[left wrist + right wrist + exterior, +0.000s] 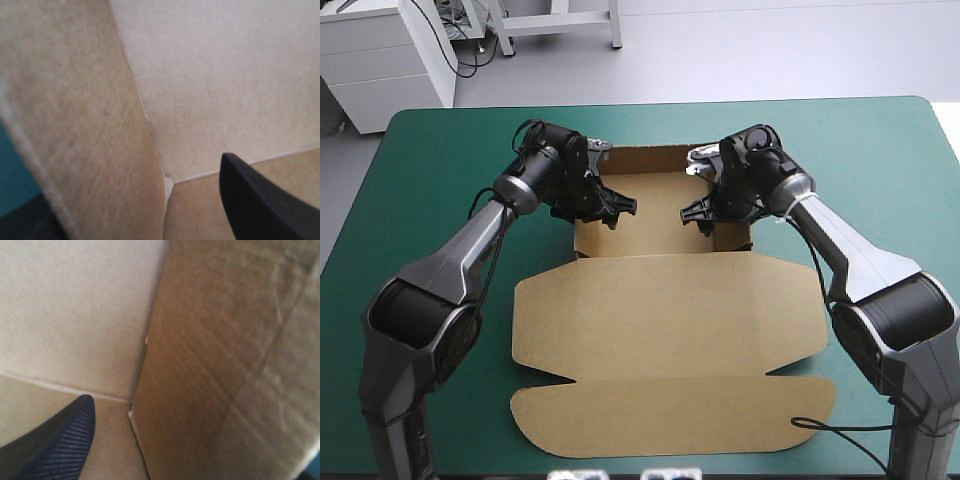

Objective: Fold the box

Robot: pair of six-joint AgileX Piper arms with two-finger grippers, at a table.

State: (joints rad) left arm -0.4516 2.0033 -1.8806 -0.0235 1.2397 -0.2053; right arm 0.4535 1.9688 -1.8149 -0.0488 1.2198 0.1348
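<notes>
Box sits mid-table on the teal-green cover, part-formed. The tray is at the far end with its walls up. The lid lies flat on the near side, and its front flap reaches close to the table's near edge.

Left gripper is at the tray's left side wall, right gripper at the right side wall. Both reach in over the wall tops and face each other across the tray, well apart.

Left wrist view:
- The left side wall stands upright and runs straight ahead from the gripper into the corner with the back wall.
- One black finger is inside the tray over the floor, set wide, with a visible gap to the wall.
- A dark shape shows low down outside the wall, too little of it to identify.
- Fingers are spread, straddling the wall and not clamping it.

Right wrist view mirrors this:
- The right side wall is upright and meets the back wall at the corner.
- One black finger is inside the tray, apart from the wall.
- The other finger is hidden behind the board.
- This gripper is also spread, with the wall between the fingers and nothing pinched.

The corner seams in both wrist views show a small gap at the base where the walls meet.
</notes>
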